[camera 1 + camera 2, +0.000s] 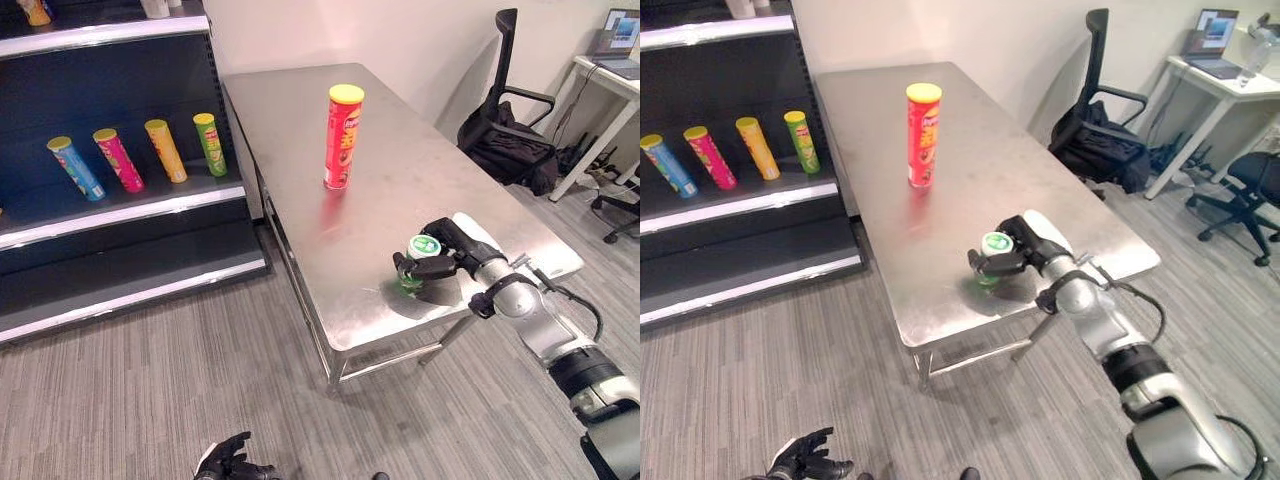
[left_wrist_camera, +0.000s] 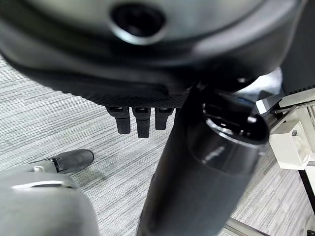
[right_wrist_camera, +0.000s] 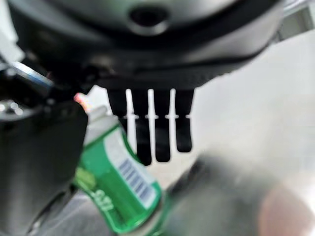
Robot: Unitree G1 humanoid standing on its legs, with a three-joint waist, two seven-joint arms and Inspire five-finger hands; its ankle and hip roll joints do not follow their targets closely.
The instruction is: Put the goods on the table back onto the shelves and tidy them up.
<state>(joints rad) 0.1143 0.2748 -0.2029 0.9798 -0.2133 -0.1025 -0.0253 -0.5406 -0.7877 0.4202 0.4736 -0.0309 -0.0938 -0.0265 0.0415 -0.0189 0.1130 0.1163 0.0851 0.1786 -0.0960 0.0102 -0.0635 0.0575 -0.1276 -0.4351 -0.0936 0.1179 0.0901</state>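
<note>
A short green can (image 1: pixel 424 246) with a white-green lid stands near the front edge of the steel table (image 1: pixel 400 150). My right hand (image 1: pixel 452 245) is closing around it: the can (image 3: pixel 115 182) stands between the thumb and the straight fingers (image 3: pixel 157 128). A tall red can (image 1: pixel 341 140) with a yellow lid stands upright at the middle of the table. My left hand (image 1: pixel 225 462) hangs low over the floor, its fingers relaxed, holding nothing.
On the dark shelf (image 1: pixel 120 215) to the left lean a blue can (image 1: pixel 76 168), a pink can (image 1: pixel 118 159), a yellow can (image 1: pixel 166 150) and a green can (image 1: pixel 210 144). A black office chair (image 1: pixel 505 120) and a white desk (image 1: pixel 610 85) with a laptop stand right of the table.
</note>
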